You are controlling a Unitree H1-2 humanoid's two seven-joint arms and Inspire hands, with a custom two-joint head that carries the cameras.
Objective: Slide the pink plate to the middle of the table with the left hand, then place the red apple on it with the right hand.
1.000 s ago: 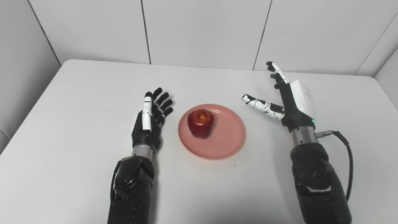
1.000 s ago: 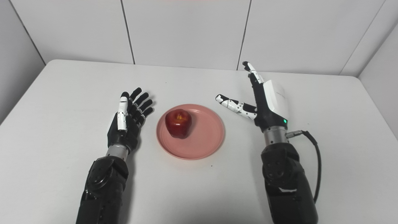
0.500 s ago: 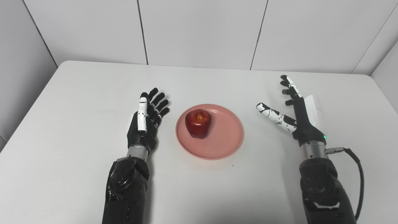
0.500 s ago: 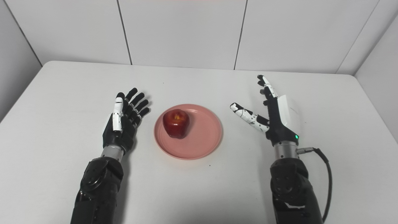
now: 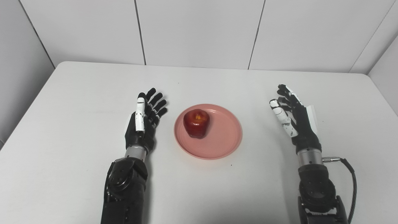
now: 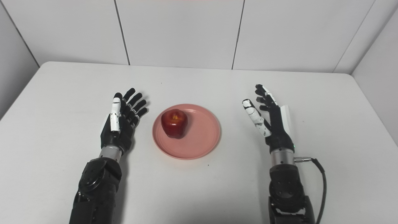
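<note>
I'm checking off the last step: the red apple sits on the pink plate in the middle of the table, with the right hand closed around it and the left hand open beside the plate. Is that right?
Not quite. The right hand is not on the red apple: it is open, apart from the pink plate, as the left eye view shows. The apple does sit on the plate, mid-table, with the left hand open beside it.

A bare test booth (lab-like): white table [image 5: 77,102], plain panelled walls [image 5: 199,31].

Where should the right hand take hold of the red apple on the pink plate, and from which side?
Grip the red apple around its round sides, coming from above: it sits upright on the left part of the pink plate, whose raised rim hinders a low approach.
</note>
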